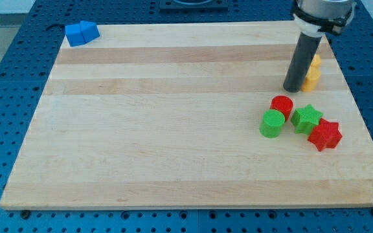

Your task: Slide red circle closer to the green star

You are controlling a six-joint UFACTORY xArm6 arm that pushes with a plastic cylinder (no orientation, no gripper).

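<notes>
Your rod has no fingers, holds nothing; my tip [294,88] sits at 12 o'clock of the red circle block [282,105], just beside a yellow block. Pushing down risks shoving the green cylinder block [271,123].

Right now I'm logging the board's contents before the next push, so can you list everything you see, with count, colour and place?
Red circle: one, red, right part of the board, just left of the green star, nearly touching it.
Green star: one, green, between the red circle and the red star.
Red star: one, red, against the green star's lower right.
Green circle: one, green, just below and left of the red circle.
Yellow blocks: two, yellow, near the view's top right, partly hidden behind my rod; shape unclear.
Blue blocks: apparently two, blue, side by side at the board's top left corner.
Wooden board: one, light wood, on a blue perforated table.
My tip: dark rod end, above the red circle, beside a yellow block.
</notes>
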